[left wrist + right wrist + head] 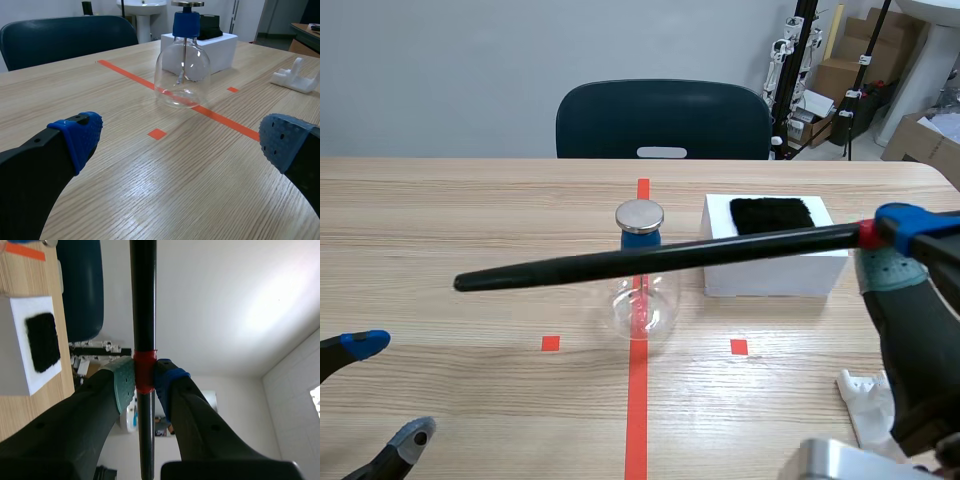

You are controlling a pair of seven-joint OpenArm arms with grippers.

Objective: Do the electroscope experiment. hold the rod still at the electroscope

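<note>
The right hand (pixel 145 377) is clamped on the rod (pixel 650 257) at its red band, one pad on either side. From that grip the rod's long axis runs nearly level across the electroscope (pixel 642 280), dipping slightly toward its free tip, which ends well past the electroscope on the left arm's side. In the scene view the shaft crosses just under the metal disc (pixel 640 215), over the blue cap and glass neck. I cannot tell whether it touches them or passes nearer the camera. The left hand (pixel 390 390) rests low over the surface (pixel 470 230), its fingers spread wide and holding nothing, well apart from the electroscope. The hold falls to the right arm alone, and any drift along the rod's axis matters less than a rise or drop at the disc.
</note>
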